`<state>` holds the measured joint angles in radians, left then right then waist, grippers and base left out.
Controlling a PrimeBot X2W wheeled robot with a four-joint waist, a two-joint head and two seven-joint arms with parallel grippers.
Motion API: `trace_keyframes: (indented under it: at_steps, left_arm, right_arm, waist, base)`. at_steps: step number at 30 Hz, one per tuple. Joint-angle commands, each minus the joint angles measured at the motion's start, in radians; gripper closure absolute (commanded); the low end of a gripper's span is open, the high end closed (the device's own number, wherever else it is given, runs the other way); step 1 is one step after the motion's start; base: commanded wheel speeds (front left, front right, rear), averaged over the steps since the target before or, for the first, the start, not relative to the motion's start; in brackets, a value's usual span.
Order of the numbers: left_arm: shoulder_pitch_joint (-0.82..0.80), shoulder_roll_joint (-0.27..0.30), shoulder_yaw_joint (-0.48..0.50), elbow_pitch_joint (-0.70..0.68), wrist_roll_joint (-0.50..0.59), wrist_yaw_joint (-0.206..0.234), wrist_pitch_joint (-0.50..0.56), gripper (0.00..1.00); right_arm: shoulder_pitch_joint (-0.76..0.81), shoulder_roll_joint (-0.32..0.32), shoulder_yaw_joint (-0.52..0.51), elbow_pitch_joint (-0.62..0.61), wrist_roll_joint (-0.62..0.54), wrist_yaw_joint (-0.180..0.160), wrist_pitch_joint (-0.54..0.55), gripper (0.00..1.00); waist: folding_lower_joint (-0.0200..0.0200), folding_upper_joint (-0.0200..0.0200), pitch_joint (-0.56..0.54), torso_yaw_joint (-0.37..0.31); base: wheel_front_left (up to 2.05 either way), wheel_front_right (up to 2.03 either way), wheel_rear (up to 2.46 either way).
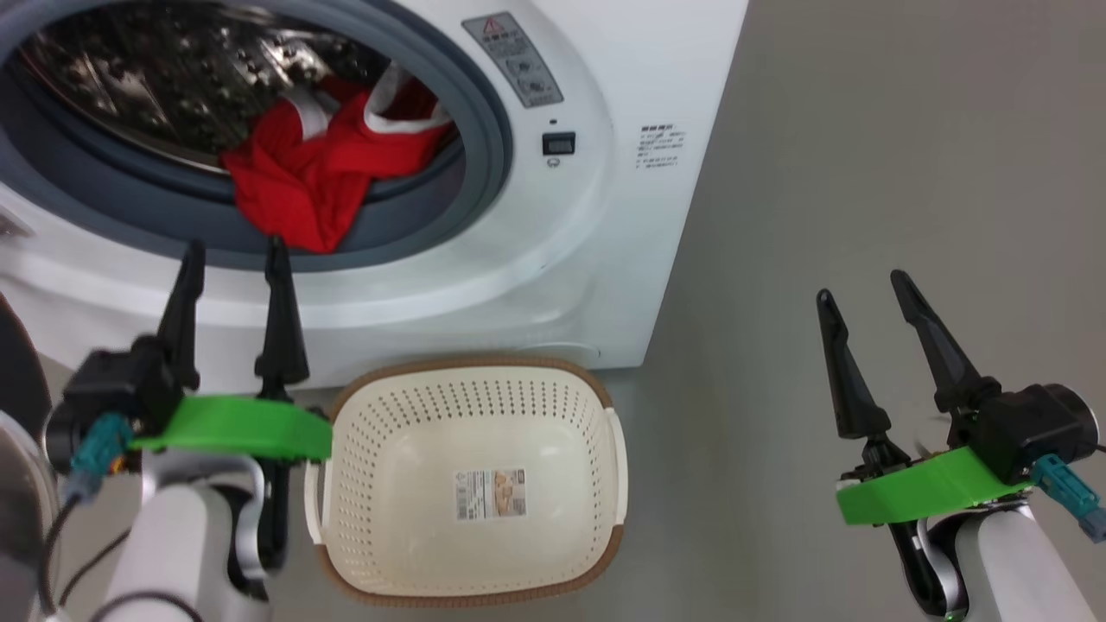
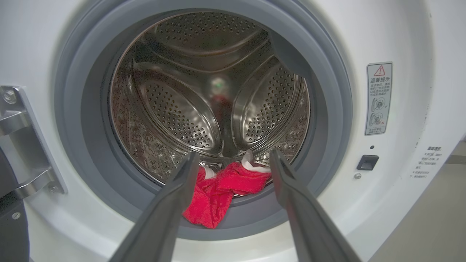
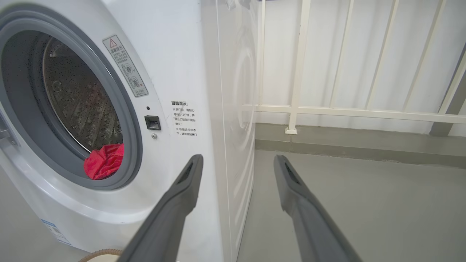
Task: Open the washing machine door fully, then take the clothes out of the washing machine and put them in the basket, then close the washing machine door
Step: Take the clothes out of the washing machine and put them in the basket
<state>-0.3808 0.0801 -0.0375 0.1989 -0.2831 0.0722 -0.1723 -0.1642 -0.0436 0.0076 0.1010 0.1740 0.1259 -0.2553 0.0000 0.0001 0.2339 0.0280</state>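
The white washing machine (image 1: 605,216) stands open, its steel drum (image 2: 189,109) exposed. Bright red clothes (image 1: 302,173) with white trim lie at the drum's front, spilling over the grey rubber ring (image 2: 327,109). The washing machine door (image 2: 11,225) is swung out to the left, with just a dark edge visible. On the floor before the machine sits the cream basket (image 1: 389,449), holding nothing but its paper label. My left gripper (image 1: 235,246) is open, just below the clothes (image 2: 218,189) and pointing at them. My right gripper (image 1: 861,287) is open over bare floor, right of the machine.
Grey floor (image 1: 864,130) stretches to the right of the machine. In the right wrist view a white railing (image 3: 298,109) runs along the wall behind the machine's side. The metal door hinge (image 2: 22,145) sits at the opening's left. The basket rim (image 3: 102,253) shows below the machine front.
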Motion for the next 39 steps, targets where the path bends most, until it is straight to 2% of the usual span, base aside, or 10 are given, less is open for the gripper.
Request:
trace_keyframes:
  at_steps: [1,6,17,24,30,39]
  left_arm:
    - [-0.070,0.023,0.024,0.006,-0.004,-0.005,-0.013,0.00]
    - [-0.197,0.021,0.029,0.103,-0.034,-0.021,-0.011,0.00]
    - [-0.487,0.064,0.013,0.319,-0.015,-0.005,0.059,0.00]
    - [-0.627,0.096,-0.016,0.492,0.014,0.022,0.181,0.00]
    - [-0.713,0.122,-0.043,0.618,0.041,0.045,0.277,0.00]
    - [-0.782,0.167,-0.054,0.750,0.053,0.074,0.348,0.00]
  right_arm:
    - [-0.038,-0.007,0.019,-0.030,-0.015,0.005,-0.006,0.00]
    - [-0.070,-0.008,0.027,-0.038,-0.018,0.005,-0.006,0.00]
    - [-0.132,-0.011,0.030,-0.045,-0.018,0.005,-0.006,0.00]
    - [-0.150,-0.010,0.036,-0.038,-0.016,0.005,-0.006,0.00]
    - [-0.168,-0.009,0.043,-0.033,-0.011,0.005,-0.006,0.00]
    - [-0.176,-0.008,0.052,-0.024,0.009,0.005,-0.006,0.00]
  waist:
    - [0.0000,-0.0001,0.077,0.015]
    - [0.0000,-0.0001,0.140,0.010]
    - [0.0000,-0.0001,0.262,-0.010]
    - [0.0000,-0.0001,0.296,-0.025]
    - [0.0000,-0.0001,0.317,-0.046]
    - [0.0000,-0.0001,0.338,-0.071]
  base:
    - [0.00,0.00,0.00]
    - [0.00,0.00,0.00]
    - [0.00,0.00,0.00]
    - [0.00,0.00,0.00]
    - [0.00,0.00,0.00]
    - [0.00,0.00,0.00]
